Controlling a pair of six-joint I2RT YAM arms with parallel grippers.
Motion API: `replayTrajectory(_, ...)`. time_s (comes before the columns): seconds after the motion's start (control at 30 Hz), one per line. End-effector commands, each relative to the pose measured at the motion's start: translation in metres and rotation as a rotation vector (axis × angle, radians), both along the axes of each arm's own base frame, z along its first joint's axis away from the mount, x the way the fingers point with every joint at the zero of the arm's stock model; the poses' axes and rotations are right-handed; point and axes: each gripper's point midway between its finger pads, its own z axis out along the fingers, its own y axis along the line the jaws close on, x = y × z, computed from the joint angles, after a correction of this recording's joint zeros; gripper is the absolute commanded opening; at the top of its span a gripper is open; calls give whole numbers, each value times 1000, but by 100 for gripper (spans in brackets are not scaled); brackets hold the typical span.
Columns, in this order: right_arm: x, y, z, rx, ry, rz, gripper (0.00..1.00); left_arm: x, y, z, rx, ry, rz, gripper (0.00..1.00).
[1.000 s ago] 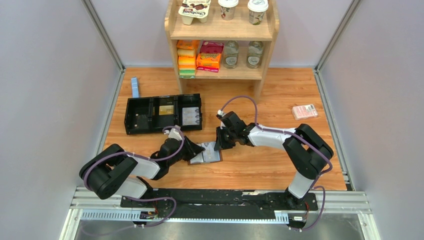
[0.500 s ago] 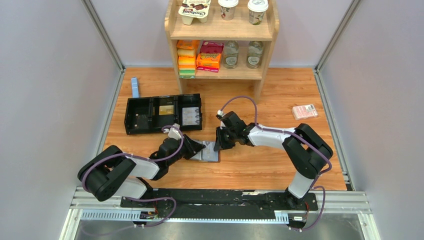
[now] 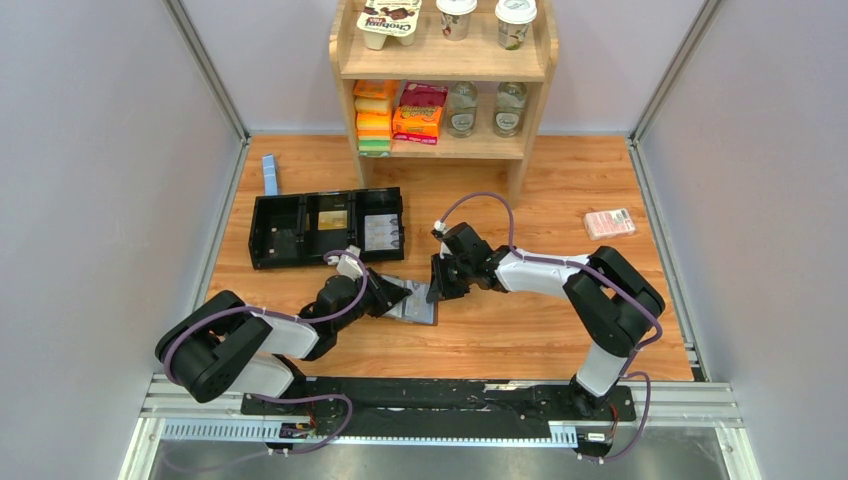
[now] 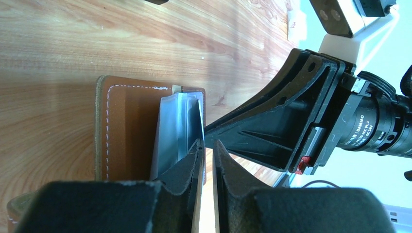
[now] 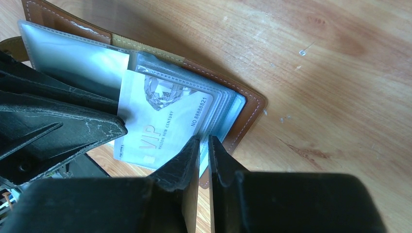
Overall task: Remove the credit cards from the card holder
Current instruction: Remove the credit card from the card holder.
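The brown card holder [image 3: 420,306] lies part-open on the wooden table between my two grippers. In the right wrist view its brown edge [image 5: 248,103] frames a stack of clear sleeves, and a pale credit card [image 5: 160,127] marked VIP sticks out of them. My right gripper [image 3: 437,290] [image 5: 204,141] is shut on the holder's sleeve edge. My left gripper [image 3: 392,293] [image 4: 208,144] has its jaws almost together at the card's far end. A sliver of light still shows between them, so a pinch is unclear. The left wrist view shows the holder's brown inner face, with the sleeves raised.
A long black compartmented tray [image 3: 275,235] sits behind the left arm. A narrow blue strip [image 3: 269,173] lies beyond it. A wooden shelf unit [image 3: 535,100] with packets and bottles stands at the back. A pink-red packet [image 3: 609,222] lies far right.
The left jaws have narrowed. The holder has shifted a little to the left and now looks narrower from above. The right gripper has barely moved, still closed.
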Motion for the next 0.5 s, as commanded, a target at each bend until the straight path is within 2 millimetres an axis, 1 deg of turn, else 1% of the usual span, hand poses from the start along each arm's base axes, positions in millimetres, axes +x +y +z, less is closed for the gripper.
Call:
replayTrajectory(0.0, -5, -2, -17, -37, 18, 7, 14, -2, -18, 35, -102, -90, -81, 18)
replayTrajectory(0.13, -3, -1, -15, -36, 9, 10, 14, -2, -21, 35, -104, -87, -96, 20)
replayTrajectory(0.37, -3, -2, -16, -35, -1, 20, 14, -1, -24, 27, -93, -52, -98, 21)
replayTrajectory(0.47, -3, -1, -16, -34, -4, 26, 14, -1, -25, 26, -92, -47, -105, 21)
